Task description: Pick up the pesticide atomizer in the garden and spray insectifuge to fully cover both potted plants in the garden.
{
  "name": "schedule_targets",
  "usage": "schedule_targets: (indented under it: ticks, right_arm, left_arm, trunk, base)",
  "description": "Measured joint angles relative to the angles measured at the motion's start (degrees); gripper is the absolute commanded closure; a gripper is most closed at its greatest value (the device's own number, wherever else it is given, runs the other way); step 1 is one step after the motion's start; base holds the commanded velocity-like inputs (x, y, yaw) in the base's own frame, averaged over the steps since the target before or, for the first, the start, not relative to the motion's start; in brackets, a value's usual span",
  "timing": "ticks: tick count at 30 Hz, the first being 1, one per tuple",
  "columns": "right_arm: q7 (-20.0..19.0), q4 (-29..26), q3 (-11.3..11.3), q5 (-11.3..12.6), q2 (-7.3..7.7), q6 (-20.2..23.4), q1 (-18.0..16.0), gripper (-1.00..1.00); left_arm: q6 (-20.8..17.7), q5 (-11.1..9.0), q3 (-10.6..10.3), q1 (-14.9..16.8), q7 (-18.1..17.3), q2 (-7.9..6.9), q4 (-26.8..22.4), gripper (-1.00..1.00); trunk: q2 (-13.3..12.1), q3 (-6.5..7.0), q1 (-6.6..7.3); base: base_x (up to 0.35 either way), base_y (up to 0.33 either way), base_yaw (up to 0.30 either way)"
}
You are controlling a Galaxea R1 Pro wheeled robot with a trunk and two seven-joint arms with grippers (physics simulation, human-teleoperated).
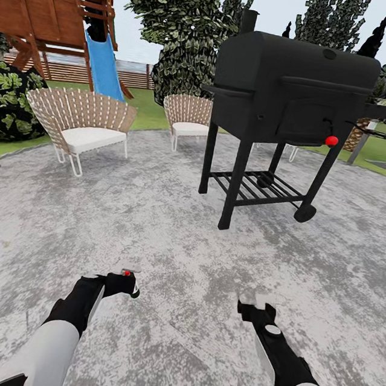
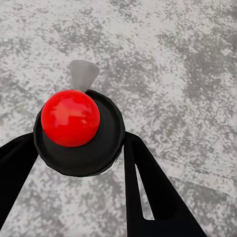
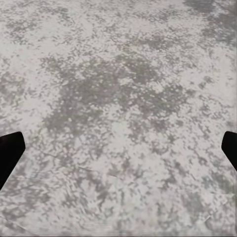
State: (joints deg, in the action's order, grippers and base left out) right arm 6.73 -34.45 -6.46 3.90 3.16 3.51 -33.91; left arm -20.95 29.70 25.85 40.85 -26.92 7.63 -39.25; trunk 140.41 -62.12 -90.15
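Our left gripper (image 1: 125, 283) has its fingers clamped on the pesticide atomizer (image 2: 79, 131), red spot facing the wrist camera. Our right gripper (image 1: 254, 303) has its fingers spread wide over bare patio (image 3: 118, 98).

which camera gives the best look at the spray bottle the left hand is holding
The left wrist view: the pesticide atomizer sits large between the left gripper fingers, seen from above, red spot up. The head view shows it small, mostly hidden by the gripper.
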Motion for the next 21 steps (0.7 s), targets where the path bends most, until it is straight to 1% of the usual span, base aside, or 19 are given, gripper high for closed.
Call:
schedule_targets:
  ticks: [3,6,7,8,10,13,16,21]
  right_arm:
    - [0.05,1.11,0.19,0.23,0.07,-0.06,0.00,-1.00]
    - [0.01,4.17,1.82,2.85,0.19,-0.01,0.00,-1.00]
    - [0.02,4.96,2.69,4.91,0.44,0.00,0.00,-1.00]
    - [0.02,5.23,2.94,5.71,0.52,0.01,-0.01,-1.00]
    - [0.00,5.71,3.30,6.92,1.27,0.05,-0.01,-1.00]
    - [-0.04,5.80,3.38,7.17,1.42,0.02,0.00,-1.00]
    - [-0.01,5.82,3.38,7.25,1.44,0.03,0.00,-1.00]
    - [0.09,5.77,3.37,7.27,1.44,0.04,-0.01,-1.00]
  left_arm:
    - [0.00,0.00,0.00,-0.03,0.00,-0.07,0.00,1.00]
    - [0.00,0.03,0.00,-0.03,0.03,-0.09,0.00,1.00]
    - [0.00,0.06,0.00,-0.03,0.04,-0.09,0.00,1.00]
    - [0.01,0.10,0.00,-0.02,0.04,-0.12,-0.01,1.00]
    - [0.01,0.16,0.01,-0.03,0.04,-0.16,-0.06,1.00]
    - [-0.01,0.17,-0.05,-0.03,0.04,-0.16,-0.08,1.00]
    - [-0.02,0.17,-0.06,-0.02,0.04,-0.16,-0.08,1.00]
    - [-0.04,0.18,-0.06,-0.03,0.01,-0.17,-0.09,1.00]
  trunk:
    - [0.00,0.00,0.00]
    - [0.00,0.08,0.00]
    - [0.00,0.15,0.00]
    - [0.00,0.23,0.00]
    - [0.00,0.40,0.00]
    - [0.00,0.66,0.01]
    - [0.00,0.90,0.02]
    - [0.00,1.09,0.03]
  base:
    - [0.000,0.000,0.000]
    - [0.000,0.000,-0.021]
    - [0.000,0.000,-0.078]
    - [0.000,0.000,-0.106]
    - [0.003,0.003,-0.148]
    - [0.098,0.088,-0.176]
    - [0.208,0.187,-0.198]
    - [0.245,0.219,-0.065]
